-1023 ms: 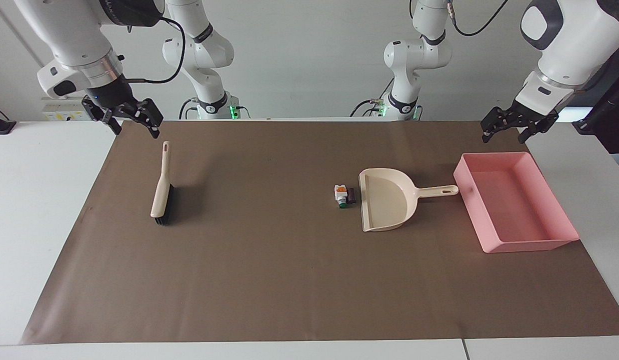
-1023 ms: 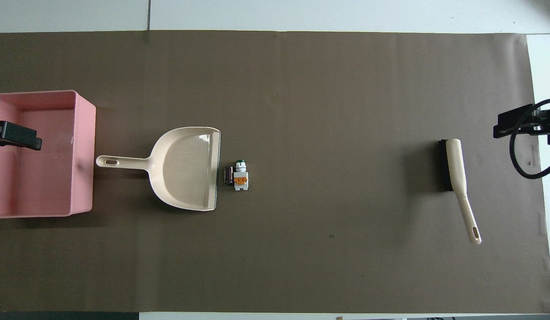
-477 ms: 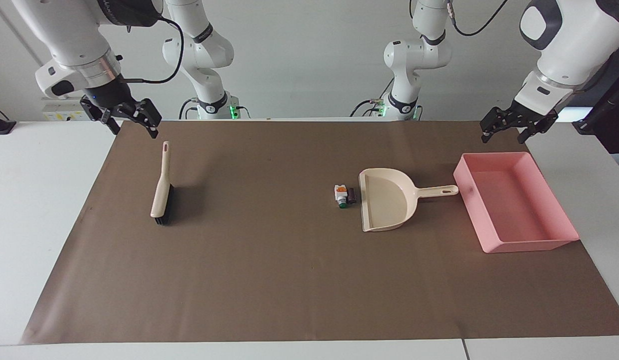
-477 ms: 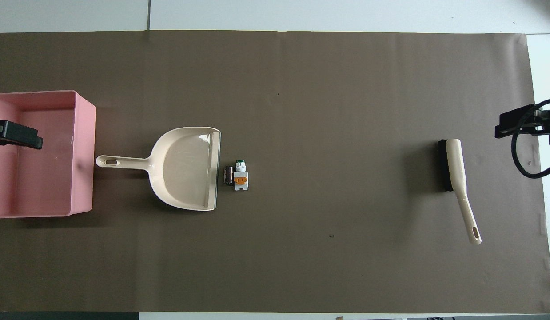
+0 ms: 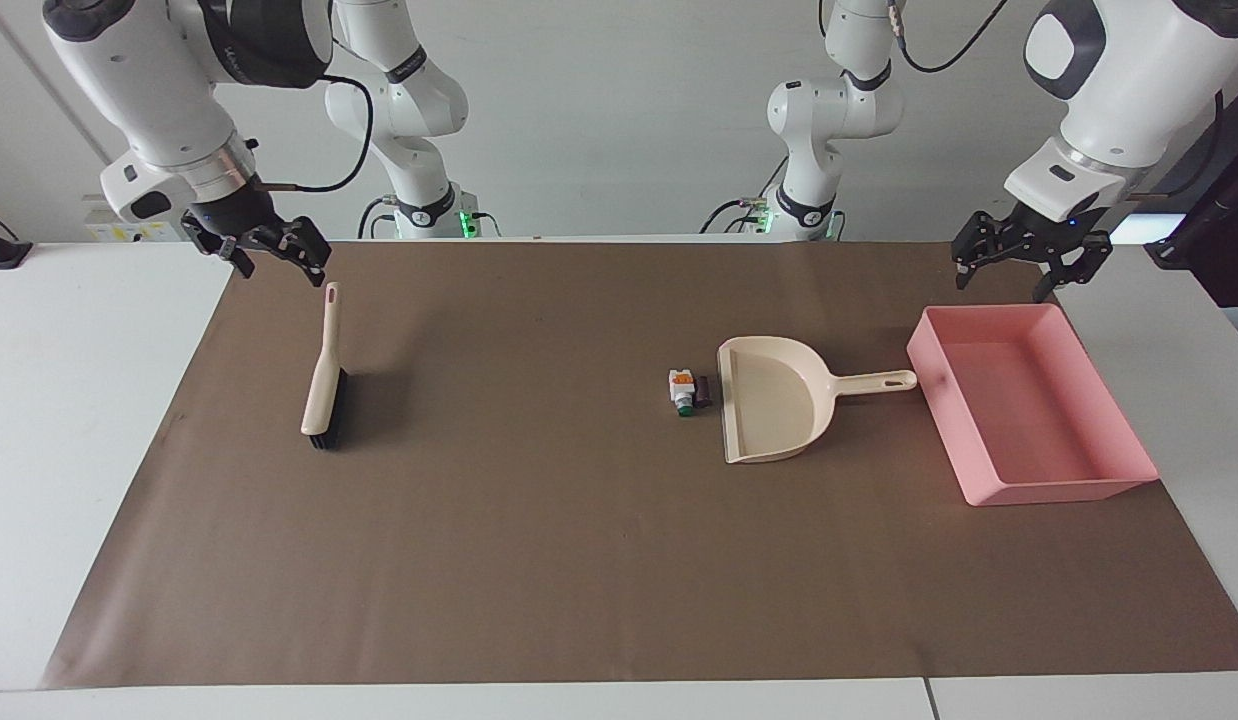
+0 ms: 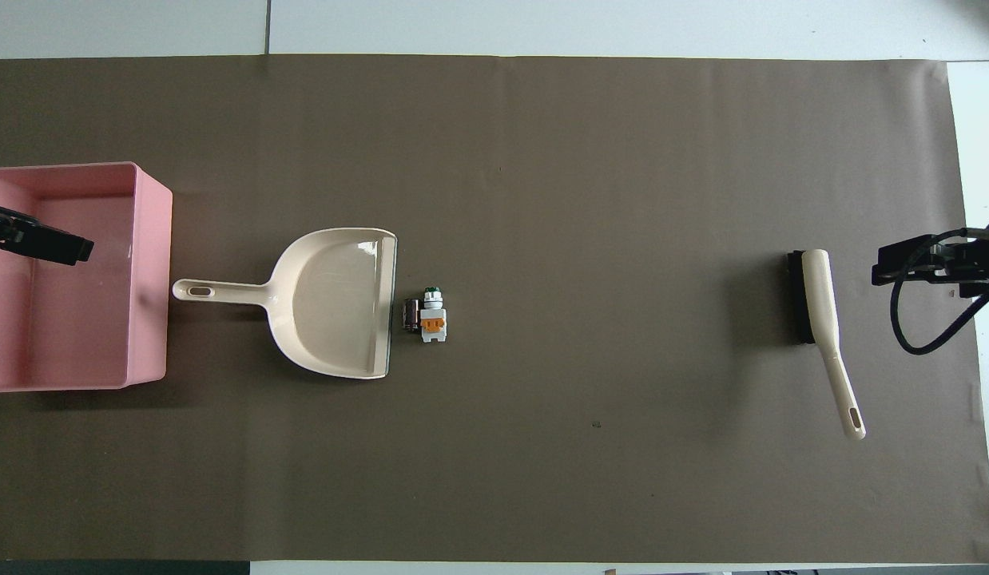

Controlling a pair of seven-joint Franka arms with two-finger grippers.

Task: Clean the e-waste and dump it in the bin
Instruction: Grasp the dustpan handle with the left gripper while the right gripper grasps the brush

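Note:
The e-waste (image 5: 688, 390), a small white piece with orange and green marks beside a small black block, lies on the brown mat just off the mouth of the beige dustpan (image 5: 774, 400); it also shows in the overhead view (image 6: 427, 315). The pink bin (image 5: 939, 385) stands at the left arm's end, beside the dustpan's handle. My left gripper (image 5: 1003, 280) is open and empty, up over the bin. My right gripper (image 5: 279, 262) is open and empty, up near the beige brush's (image 5: 324, 380) head.
The brush (image 6: 818, 307) lies at the right arm's end, its handle pointing toward the robots. The dustpan (image 6: 335, 303) lies flat with its mouth toward the e-waste and its handle toward the bin (image 6: 152, 279). The brown mat (image 5: 539, 560) covers most of the white table.
My right gripper has moved in toward the brush handle. My left gripper has shifted a little over the bin toward the dustpan. Nothing on the mat has moved.

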